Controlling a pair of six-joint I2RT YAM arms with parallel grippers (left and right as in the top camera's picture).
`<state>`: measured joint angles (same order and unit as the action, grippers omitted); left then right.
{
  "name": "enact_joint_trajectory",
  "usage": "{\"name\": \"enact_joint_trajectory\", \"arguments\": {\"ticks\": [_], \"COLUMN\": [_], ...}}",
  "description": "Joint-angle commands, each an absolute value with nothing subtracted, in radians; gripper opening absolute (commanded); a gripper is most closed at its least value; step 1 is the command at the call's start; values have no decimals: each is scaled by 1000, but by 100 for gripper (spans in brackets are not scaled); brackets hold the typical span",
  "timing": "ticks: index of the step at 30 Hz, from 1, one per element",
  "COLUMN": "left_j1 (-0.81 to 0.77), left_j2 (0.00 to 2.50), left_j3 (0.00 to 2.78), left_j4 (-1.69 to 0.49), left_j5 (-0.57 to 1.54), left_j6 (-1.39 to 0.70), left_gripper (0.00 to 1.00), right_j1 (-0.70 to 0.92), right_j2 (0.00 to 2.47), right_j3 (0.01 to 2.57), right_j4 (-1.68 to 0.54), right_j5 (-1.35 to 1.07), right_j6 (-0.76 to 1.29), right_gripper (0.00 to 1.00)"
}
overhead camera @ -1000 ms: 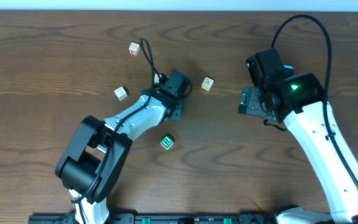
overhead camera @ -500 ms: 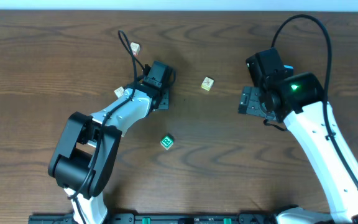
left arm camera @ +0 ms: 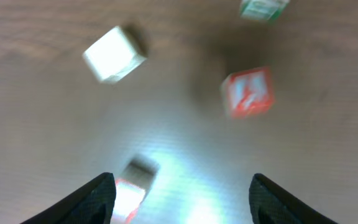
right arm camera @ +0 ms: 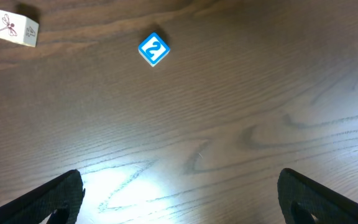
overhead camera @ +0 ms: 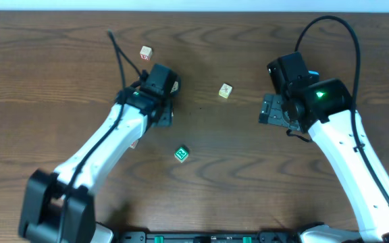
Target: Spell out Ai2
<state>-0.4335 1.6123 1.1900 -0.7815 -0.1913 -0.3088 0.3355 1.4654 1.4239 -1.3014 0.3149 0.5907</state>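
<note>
Closest to the near edge of the worktop [overhead camera: 46,40], a green block [overhead camera: 182,154] is seen alone, about midway between the sides. Further in, the left gripper [left arm camera: 182,186] is held low, jaws spread wide, nothing gripped; a pale block with a red face [left arm camera: 135,180] is caught just inside one finger [left arm camera: 98,198], contact lost in blur. Beyond it, a red block [left arm camera: 248,92] and a white block [left arm camera: 114,54] are picked out, well apart. The left arm [overhead camera: 107,140] is stretched from the near-left corner toward the far edge. Over on the right, the right gripper [right arm camera: 179,180] is likewise spread wide and empty; the blue 2 block [right arm camera: 153,50] is found ahead of the jaws, clear of both, a dragonfly block [right arm camera: 16,28] further off. The right arm [overhead camera: 346,148] is reached in from the near-right corner.
</note>
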Motion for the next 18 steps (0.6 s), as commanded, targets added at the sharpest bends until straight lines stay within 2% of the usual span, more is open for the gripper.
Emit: {"name": "enact_joint_trajectory", "arguments": {"ticks": [1, 6, 10, 11, 13, 18], "left_j1": [-421, -387, -358, -346, -316, -223], "left_j2": [1589, 1589, 1589, 1589, 1589, 1589], "left_j3": [1193, 1106, 1051, 1042, 1016, 920], "left_j4": [-868, -852, -801, -796, -786, -721], "left_j5": [-277, -243, -221, -220, -202, -52], "left_j6": [-292, -216, -186, -176, -175, -154], "left_gripper": [69, 62, 67, 62, 65, 66], "right_j1": [327, 327, 327, 327, 327, 327], "right_j2": [1464, 1464, 1464, 1464, 1464, 1464], "right_j3": [1423, 1423, 1423, 1423, 1423, 1423], "right_j4": [-1301, -1308, -1331, -1332, -1333, -1325], "right_j5": [342, 364, 398, 399, 401, 401], "right_j6": [579, 569, 554, 541, 527, 525], "right_gripper": [99, 99, 99, 99, 99, 99]}}
